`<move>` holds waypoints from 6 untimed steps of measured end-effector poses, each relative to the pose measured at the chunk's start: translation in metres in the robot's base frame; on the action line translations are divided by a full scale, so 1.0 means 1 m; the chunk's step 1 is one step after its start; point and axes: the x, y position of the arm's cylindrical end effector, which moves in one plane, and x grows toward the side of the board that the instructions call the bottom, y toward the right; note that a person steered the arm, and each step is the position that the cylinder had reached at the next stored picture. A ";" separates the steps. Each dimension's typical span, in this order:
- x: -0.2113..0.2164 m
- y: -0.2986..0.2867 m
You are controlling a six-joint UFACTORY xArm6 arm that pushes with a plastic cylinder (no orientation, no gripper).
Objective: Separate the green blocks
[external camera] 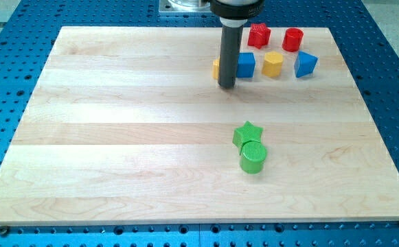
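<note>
Green star [247, 132] and green cylinder [253, 157] touching, below centre of tabletop [117, 137], star toward the view's top. Tip [226, 86] well apart from both, toward the view's top, just in front of yellow block [215, 68] and beside blue cube [245, 65]. No gripper on rod; red star [259, 34], red cylinder [292, 39], second yellow block [272, 64], blue wedge [305, 64] clustered at upper right.

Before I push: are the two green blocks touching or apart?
Touching. The green star sits against the green cylinder with no gap showing; my tip is well apart from them, toward the view's top.
</note>
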 end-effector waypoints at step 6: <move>0.151 0.136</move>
